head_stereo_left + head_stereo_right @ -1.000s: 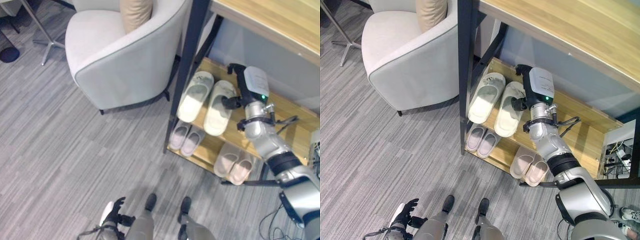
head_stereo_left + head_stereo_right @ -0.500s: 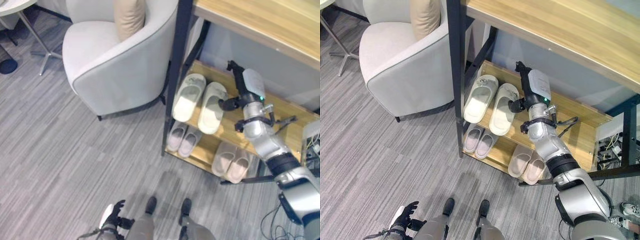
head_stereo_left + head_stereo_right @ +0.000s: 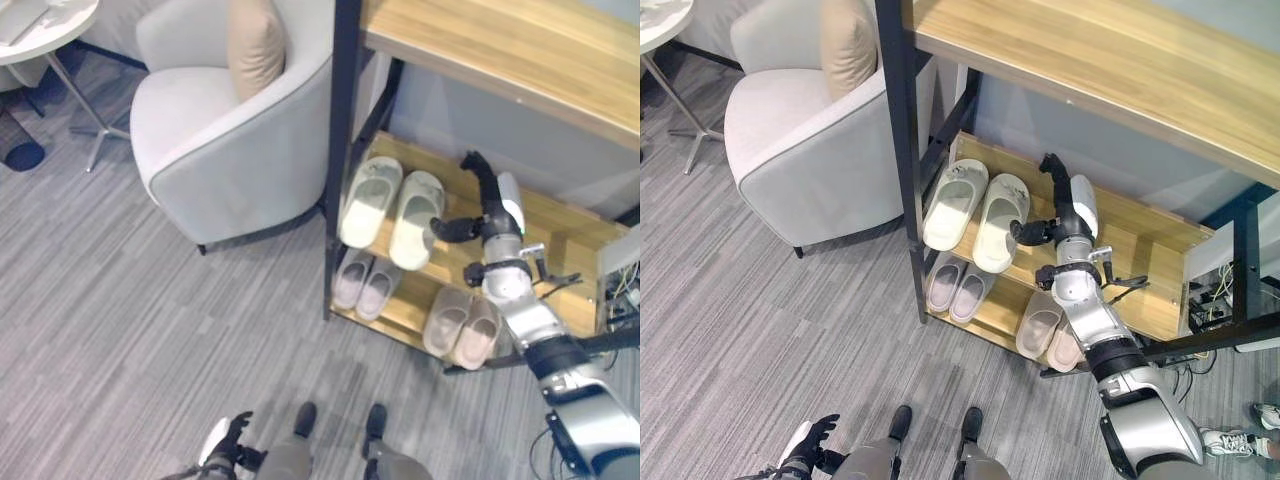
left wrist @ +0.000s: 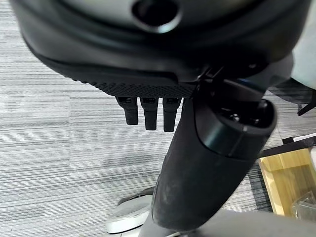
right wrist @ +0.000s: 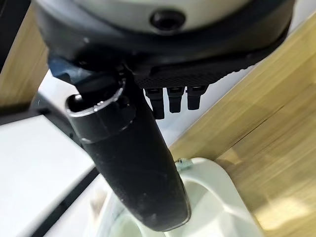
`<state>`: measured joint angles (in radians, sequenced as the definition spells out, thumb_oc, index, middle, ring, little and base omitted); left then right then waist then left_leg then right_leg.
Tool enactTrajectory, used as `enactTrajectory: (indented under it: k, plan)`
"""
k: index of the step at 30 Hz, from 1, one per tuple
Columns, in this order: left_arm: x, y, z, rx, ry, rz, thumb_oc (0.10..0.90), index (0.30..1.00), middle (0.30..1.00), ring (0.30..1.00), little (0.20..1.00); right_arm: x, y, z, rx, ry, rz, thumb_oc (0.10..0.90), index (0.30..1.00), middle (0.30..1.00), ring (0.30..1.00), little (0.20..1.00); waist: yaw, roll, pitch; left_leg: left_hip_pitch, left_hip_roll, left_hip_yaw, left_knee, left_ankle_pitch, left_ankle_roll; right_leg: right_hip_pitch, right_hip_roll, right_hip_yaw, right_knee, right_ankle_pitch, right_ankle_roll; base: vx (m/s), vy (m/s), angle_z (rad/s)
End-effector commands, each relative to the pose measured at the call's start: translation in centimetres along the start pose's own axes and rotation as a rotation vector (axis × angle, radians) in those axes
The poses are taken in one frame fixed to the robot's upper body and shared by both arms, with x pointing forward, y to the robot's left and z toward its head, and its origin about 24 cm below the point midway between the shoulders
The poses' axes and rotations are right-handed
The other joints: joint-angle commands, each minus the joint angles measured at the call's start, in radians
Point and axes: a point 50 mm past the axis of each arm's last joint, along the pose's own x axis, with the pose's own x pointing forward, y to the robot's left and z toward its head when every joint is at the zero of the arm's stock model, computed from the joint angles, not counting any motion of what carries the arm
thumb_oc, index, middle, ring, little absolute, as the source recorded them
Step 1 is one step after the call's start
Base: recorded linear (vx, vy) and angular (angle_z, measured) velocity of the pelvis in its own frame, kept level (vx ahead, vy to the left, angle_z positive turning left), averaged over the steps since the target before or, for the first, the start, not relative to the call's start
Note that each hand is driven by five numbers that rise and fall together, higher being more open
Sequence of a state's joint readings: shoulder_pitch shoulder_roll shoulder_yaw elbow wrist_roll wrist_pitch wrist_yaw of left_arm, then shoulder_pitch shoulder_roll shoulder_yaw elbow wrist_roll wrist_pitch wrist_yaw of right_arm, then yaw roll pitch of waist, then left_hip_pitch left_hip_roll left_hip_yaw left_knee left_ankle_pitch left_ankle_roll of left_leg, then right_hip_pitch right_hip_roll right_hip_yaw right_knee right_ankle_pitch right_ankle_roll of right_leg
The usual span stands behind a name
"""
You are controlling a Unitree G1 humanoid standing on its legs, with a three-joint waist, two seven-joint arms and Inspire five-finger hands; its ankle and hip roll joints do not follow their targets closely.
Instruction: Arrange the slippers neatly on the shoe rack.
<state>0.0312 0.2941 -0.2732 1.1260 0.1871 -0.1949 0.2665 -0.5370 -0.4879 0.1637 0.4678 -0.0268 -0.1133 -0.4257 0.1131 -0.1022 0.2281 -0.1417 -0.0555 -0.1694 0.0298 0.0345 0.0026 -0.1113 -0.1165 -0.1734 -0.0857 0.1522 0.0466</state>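
Bare shelf (image 3: 1140,240) lies open right of the right hand (image 3: 1065,195); pale slippers (image 3: 975,205) crowd its left, a black post (image 3: 895,150) and armchair (image 3: 800,130) beyond.

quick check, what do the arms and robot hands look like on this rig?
The right arm is built of silver-grey segments with black bands at its joints and thin dark cables looping at the wrist. The right robot hand is dark with a white cover on its back and a small green light. The left robot hand is dark too, with a white cover.
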Motion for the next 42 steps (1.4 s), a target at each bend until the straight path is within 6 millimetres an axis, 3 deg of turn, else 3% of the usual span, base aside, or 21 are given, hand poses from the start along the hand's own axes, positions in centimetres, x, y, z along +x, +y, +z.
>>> enactTrajectory:
  k: [1,5,8,10,15,35,42]
  plan:
    - [-0.6,-0.3,-1.3,0.095,0.004,0.039,0.800,0.900,0.900,0.900,0.900,0.7,-3.4,2.7,0.140,-0.166,-0.248,0.800,0.900,0.900,0.900,0.900,-0.002,0.020,-0.095,0.075,0.043,0.035,-0.105,-0.074,0.002,0.031,-0.018,0.017,0.070,-0.164,0.072,0.00,0.000,0.00]
    - [-0.7,0.0,-1.5,0.073,0.018,0.065,0.800,0.900,0.900,0.900,0.900,-1.4,-2.9,-0.7,0.201,-0.026,-0.267,0.800,0.900,0.900,0.900,0.900,-0.002,0.023,-0.103,0.084,0.041,0.035,-0.105,-0.079,0.003,0.041,-0.019,0.012,0.068,-0.167,0.072,0.00,0.001,0.01]
    - [-0.8,0.0,-1.6,0.074,0.023,0.067,0.800,0.900,0.900,0.900,0.900,-1.8,-2.7,-1.2,0.221,-0.004,-0.278,0.800,0.900,0.900,0.900,0.900,-0.002,0.024,-0.106,0.087,0.041,0.035,-0.105,-0.080,0.004,0.045,-0.019,0.009,0.068,-0.168,0.072,0.00,0.000,0.00]
    - [-0.8,0.3,-1.9,0.073,0.030,0.092,0.800,0.900,0.900,0.900,0.900,-3.2,-2.0,-2.7,0.222,0.055,-0.253,0.800,0.900,0.900,0.900,0.900,-0.003,0.025,-0.113,0.093,0.042,0.035,-0.106,-0.083,0.004,0.051,-0.020,0.006,0.069,-0.171,0.071,0.00,0.000,0.00]
    - [-1.0,0.4,-2.5,0.058,0.062,0.112,0.800,0.900,0.900,0.900,0.900,-4.6,-0.3,-3.4,0.230,0.095,-0.150,0.800,0.900,0.900,0.900,0.900,-0.006,0.024,-0.120,0.102,0.042,0.035,-0.105,-0.086,0.003,0.059,-0.021,0.004,0.069,-0.173,0.070,0.00,0.000,0.00]
    - [-1.1,-0.3,-2.7,0.064,0.080,0.088,0.800,0.900,0.900,0.900,0.900,-5.5,6.6,-0.6,0.364,0.071,0.119,0.800,0.900,0.900,0.900,0.900,0.015,0.020,-0.103,0.091,0.041,0.027,-0.104,-0.074,0.000,0.054,-0.019,-0.002,0.068,-0.168,0.065,0.00,0.000,0.00]
    - [-1.2,-0.6,-2.8,0.064,0.085,0.080,0.800,0.900,0.900,0.900,0.900,-5.4,8.0,0.7,0.404,0.048,0.160,0.800,0.900,0.900,0.900,0.900,0.021,0.024,-0.102,0.091,0.039,0.026,-0.103,-0.073,0.000,0.054,-0.021,-0.004,0.069,-0.168,0.065,0.00,0.000,0.00]
